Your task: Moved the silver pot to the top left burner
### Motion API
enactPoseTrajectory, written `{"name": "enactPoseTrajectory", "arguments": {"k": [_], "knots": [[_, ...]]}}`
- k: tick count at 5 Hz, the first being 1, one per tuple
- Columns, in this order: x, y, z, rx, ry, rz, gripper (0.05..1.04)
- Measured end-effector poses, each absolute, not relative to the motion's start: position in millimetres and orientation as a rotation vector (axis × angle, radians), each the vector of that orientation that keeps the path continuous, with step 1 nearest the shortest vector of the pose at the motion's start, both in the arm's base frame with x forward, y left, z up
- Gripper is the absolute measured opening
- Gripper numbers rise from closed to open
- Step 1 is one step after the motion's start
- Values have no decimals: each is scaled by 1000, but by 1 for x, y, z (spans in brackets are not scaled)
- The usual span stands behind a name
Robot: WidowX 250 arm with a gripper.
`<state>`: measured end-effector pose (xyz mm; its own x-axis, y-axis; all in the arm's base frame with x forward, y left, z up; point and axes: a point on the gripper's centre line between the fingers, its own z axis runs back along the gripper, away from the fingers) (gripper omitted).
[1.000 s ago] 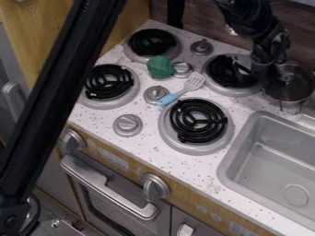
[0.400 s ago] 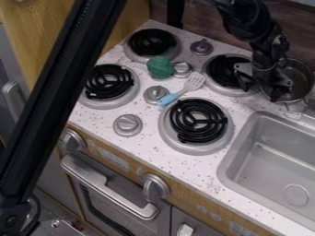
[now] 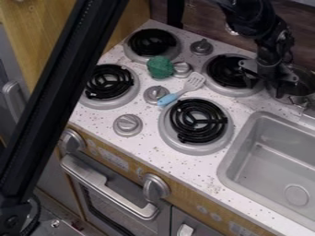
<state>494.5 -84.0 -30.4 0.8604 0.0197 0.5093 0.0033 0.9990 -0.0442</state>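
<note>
The robot arm [image 3: 249,18] is black, its upper part made of bulky, rounded housings with soft grey highlights. A small, round, silvery object behind the arm [image 3: 232,30] shows at the edge of 1 housing. Below, the wrist [image 3: 275,44] is narrower and knobbly, with pale glints too small to make out. The gripper [image 3: 265,86] is black too, with angular, dark grey plates on 2 sides.

The place is a toy kitchen. Its speckled counter [image 3: 184,171] carries 4 stove burners with black coils, among them the front one [image 3: 198,120], and silver knobs [image 3: 128,125] between them. A grey sink [image 3: 271,161] is set into the counter at the right. Below the stove, an oven door [image 3: 117,203] with a long handle [image 3: 111,185] fronts the unit, and a small spatula [image 3: 182,90] lies on top.
</note>
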Motion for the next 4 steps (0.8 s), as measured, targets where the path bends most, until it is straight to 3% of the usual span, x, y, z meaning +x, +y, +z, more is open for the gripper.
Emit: {"name": "enactPoseTrajectory", "arguments": {"k": [2,4], "knots": [[512,-89,-11,-71,-580,27,995],[517,-92,-34,-54,-546,5,995]]}}
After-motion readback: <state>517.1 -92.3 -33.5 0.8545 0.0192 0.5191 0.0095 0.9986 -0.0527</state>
